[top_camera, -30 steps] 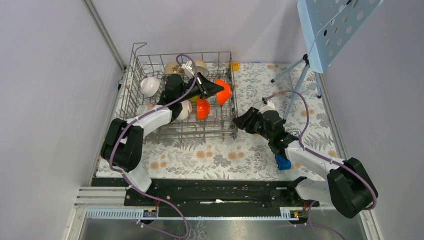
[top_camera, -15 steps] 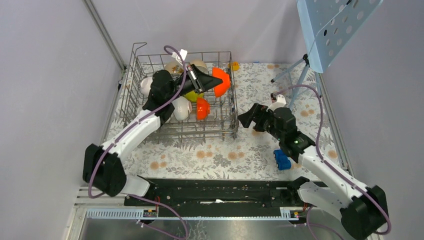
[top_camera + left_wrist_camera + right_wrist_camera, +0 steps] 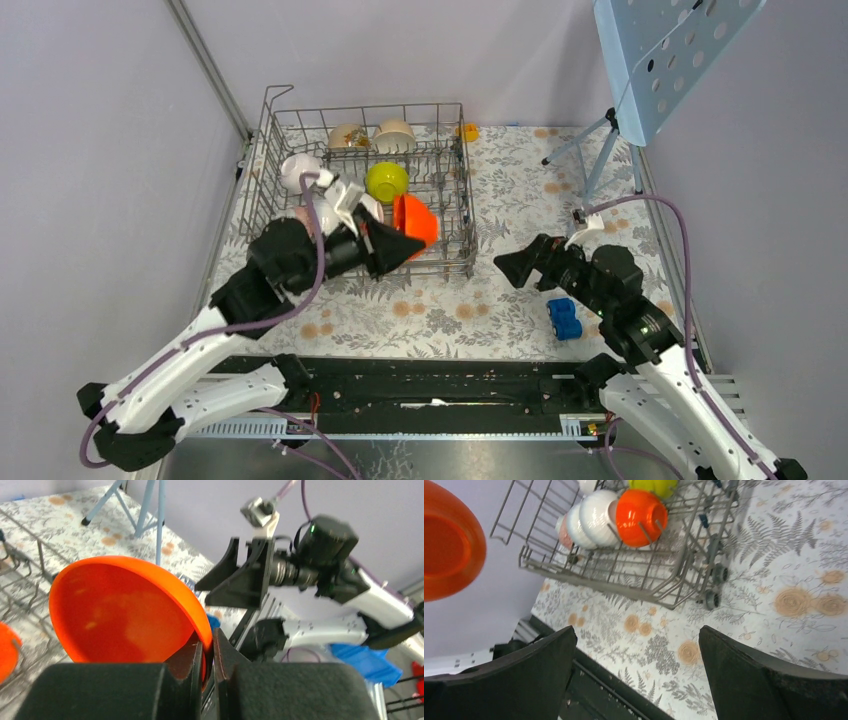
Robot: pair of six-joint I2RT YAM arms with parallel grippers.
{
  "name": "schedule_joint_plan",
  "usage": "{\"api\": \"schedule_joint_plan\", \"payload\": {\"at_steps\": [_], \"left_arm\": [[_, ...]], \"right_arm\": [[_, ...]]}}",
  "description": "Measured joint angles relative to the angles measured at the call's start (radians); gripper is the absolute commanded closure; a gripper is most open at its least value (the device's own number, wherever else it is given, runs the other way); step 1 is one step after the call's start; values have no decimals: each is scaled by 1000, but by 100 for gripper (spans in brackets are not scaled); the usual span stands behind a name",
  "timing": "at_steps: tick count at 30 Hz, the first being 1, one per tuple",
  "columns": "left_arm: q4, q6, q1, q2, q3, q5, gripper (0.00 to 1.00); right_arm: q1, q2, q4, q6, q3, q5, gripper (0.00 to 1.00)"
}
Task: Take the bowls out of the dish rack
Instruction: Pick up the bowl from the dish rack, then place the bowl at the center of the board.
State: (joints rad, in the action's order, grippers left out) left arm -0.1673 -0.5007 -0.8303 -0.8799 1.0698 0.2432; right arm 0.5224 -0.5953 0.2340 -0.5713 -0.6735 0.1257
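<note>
left gripper (image 3: pixel 408 243): we're seeing it pinching the rim of an orange bowl (image 3: pixel 418 222), fingers nearly together on the wall.
orange bowl: it's hanging tilted in the air over the near right part of the dish rack (image 3: pixel 466 170), its inside facing the left wrist camera; in the right wrist view it's riding well above the wires.
right gripper (image 3: pixel 512 268): jaws are standing wide apart and holding nothing; it's hovering just off the dish rack's near right corner, pointing toward it.
rack, far side: we're counting two beige bowls (image 3: pixel 347 135) at the far wall, a white bowl (image 3: pixel 298 172) at the left wall, and a yellow-green bowl (image 3: pixel 387 181) mid-rack.
rack, near row: a second orange bowl (image 3: pixel 641 511) is sitting on edge between tines, with a ribbed white bowl (image 3: pixel 596 512) just beside it.
blue toy car (image 3: pixel 564 318): it's lying on the floral cloth (image 3: pixel 440 315), right of the dish rack and nearer to us.
</note>
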Motion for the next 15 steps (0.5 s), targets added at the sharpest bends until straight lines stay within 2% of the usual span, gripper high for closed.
{"api": "schedule_joint_plan", "payload": {"at_steps": [5, 9, 11, 15], "left_arm": [[-189, 105, -110, 135, -61, -111, 100], [-295, 152, -184, 122, -62, -165, 100], [-341, 171, -273, 89, -63, -217, 100], [-401, 214, -523, 5, -72, -373, 100]], "right_arm": [[0, 54, 39, 18, 26, 90, 0], [0, 101, 79, 42, 57, 111, 0], [0, 102, 101, 60, 56, 105, 0], [0, 67, 165, 91, 55, 77, 1]]}}
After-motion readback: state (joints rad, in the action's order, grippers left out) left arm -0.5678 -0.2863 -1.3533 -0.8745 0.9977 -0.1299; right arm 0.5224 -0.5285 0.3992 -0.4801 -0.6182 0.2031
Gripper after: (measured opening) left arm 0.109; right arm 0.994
